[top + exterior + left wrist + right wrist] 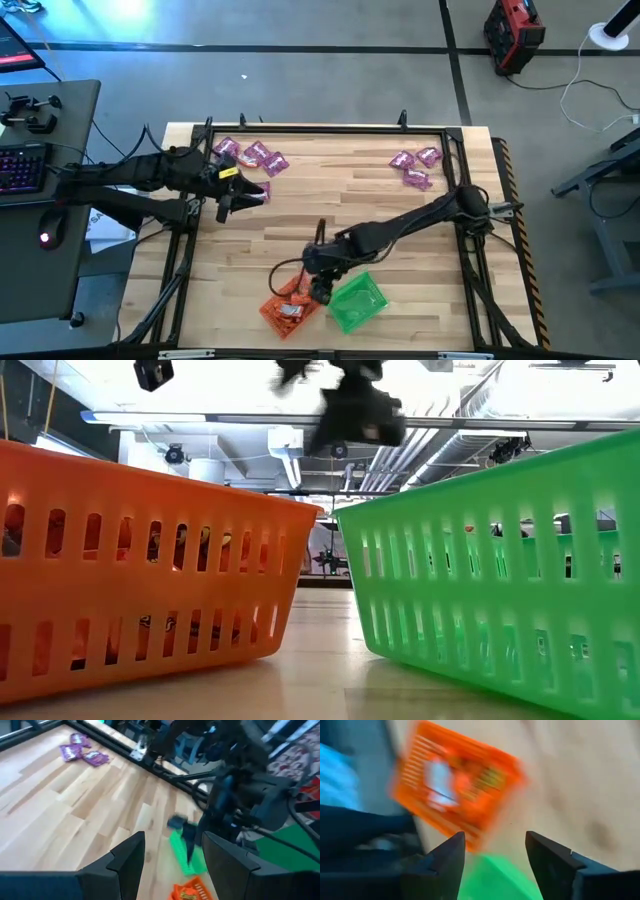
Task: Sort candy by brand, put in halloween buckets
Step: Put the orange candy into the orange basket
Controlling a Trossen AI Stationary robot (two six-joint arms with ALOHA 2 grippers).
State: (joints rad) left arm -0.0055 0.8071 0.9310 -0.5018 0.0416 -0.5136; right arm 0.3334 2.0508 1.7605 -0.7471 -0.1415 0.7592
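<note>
**Right claw open above the two buckets**

The right claw (320,285) hangs with fingers spread and empty over the orange bucket (287,308) and green bucket (357,302) at the tabletop's (330,215) near edge. The left claw (228,200), wide and empty, hovers near purple candy (250,155) in the far left corner; more purple candy (415,165) lies far right. Risk: the buckets stand close together, so a low swing could knock one aside.

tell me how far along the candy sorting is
Partly done. The orange bucket already holds orange-red packets, while the green bucket looks empty. The right gripper hangs open over the buckets with nothing between its fingers; the left gripper is open, by a purple packet. Left to sort: purple packets at the far left and far right.
</note>
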